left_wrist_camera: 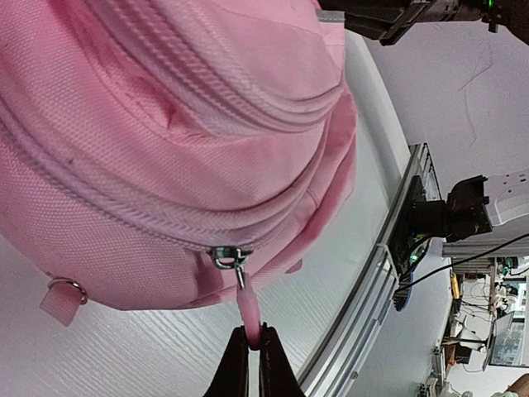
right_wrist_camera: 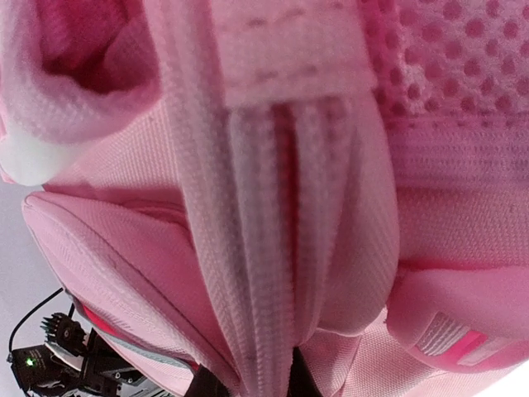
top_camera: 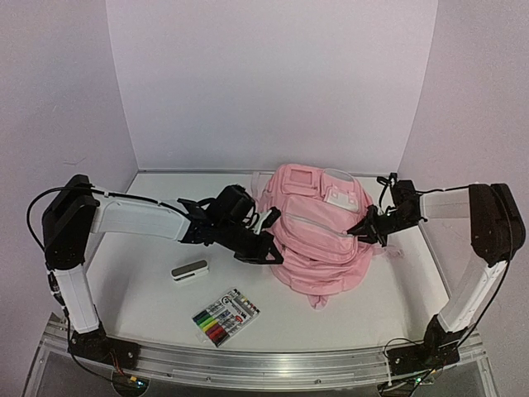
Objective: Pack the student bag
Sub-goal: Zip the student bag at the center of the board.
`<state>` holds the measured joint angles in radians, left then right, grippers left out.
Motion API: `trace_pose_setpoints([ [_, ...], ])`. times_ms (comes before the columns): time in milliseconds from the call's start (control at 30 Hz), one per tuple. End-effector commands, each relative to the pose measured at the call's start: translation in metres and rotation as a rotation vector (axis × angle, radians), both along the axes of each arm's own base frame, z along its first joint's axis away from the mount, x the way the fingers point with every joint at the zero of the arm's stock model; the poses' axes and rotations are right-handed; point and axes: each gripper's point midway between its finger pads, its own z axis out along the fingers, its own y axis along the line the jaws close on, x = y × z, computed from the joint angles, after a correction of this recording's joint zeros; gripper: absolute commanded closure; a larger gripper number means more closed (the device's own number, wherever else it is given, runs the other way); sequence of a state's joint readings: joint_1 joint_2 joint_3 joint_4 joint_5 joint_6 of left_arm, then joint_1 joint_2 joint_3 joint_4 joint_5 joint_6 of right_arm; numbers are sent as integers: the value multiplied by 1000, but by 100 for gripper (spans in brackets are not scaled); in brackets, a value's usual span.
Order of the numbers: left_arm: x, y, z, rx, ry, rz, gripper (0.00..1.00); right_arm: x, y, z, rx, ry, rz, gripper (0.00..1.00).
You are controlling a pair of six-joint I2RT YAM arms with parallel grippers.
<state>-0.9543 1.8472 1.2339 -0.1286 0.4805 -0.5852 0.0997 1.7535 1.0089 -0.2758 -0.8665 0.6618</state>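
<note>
Unzipping looks to be in hand: the student bag (top_camera: 318, 240) lies at the counter's (top_camera: 140, 289) two o'clock. The left gripper (left_wrist_camera: 254, 343) is clenched on its zip pull (left_wrist_camera: 246, 306) at nine o'clock, and the right gripper (top_camera: 364, 230) is seemingly pinching a seam (right_wrist_camera: 256, 248) at three. Next, draw the pull along the track.

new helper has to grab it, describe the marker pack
Find the big pink bag. Left of it, toward the near edge, lies the marker pack. Unlike the plain white-and-grey block beside it, it shows a row of coloured pens.
</note>
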Motion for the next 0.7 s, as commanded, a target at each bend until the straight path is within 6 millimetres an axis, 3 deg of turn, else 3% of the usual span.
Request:
trace_pose_setpoints([
  [0, -41, -28, 39, -175, 44, -198, 100, 71, -8, 42, -80, -257, -121, 100],
  [167, -61, -55, 33, -158, 41, -276, 100, 79, -4, 45, -52, -261, -133, 100],
  [300, -67, -69, 23, -153, 3, -255, 100, 97, 1, 48, 14, -266, -180, 100],
  [400, -59, -84, 14, -101, -55, -203, 100, 99, 4, 60, 42, -294, -167, 100],
  [567, -41, -115, 16, -84, -128, -161, 100, 92, 4, 70, 4, -370, -75, 96],
  [667, -37, -123, 19, -68, -158, -166, 91, 88, 2, 66, -59, -374, -2, 82],
])
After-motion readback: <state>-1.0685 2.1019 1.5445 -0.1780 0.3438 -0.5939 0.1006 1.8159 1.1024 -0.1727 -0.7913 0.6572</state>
